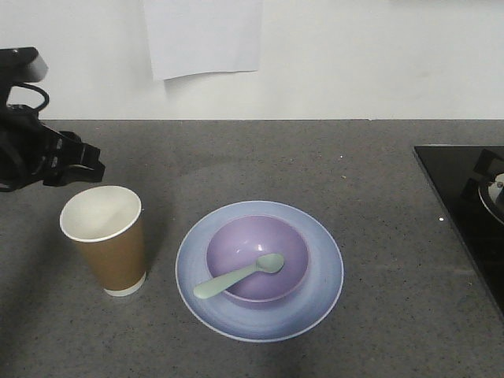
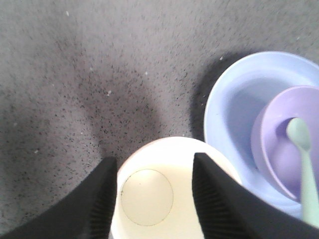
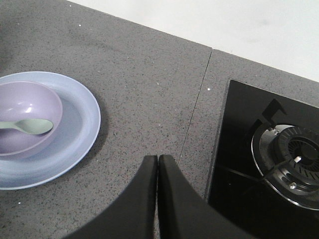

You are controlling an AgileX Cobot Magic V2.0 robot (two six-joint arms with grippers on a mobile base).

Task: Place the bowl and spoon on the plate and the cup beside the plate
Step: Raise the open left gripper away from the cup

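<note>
The brown paper cup (image 1: 106, 236) stands upright left of the pale blue plate (image 1: 315, 295), a small gap apart. On the plate sits the lavender bowl (image 1: 244, 244). The mint spoon (image 1: 240, 276) lies with its scoop in the bowl and its handle over the bowl's front-left rim. My left gripper (image 1: 87, 165) hovers above and behind the cup, open; in the left wrist view its fingers (image 2: 102, 199) straddle the cup's white mouth (image 2: 164, 199) without touching it. My right gripper (image 3: 158, 157) is shut on nothing over bare counter, right of the plate (image 3: 84, 119).
A black glass hob (image 1: 465, 205) with a gas burner (image 3: 294, 159) takes up the right end of the grey counter. A seam (image 3: 194, 119) runs across the counter beside it. A white sheet (image 1: 203, 35) hangs on the back wall.
</note>
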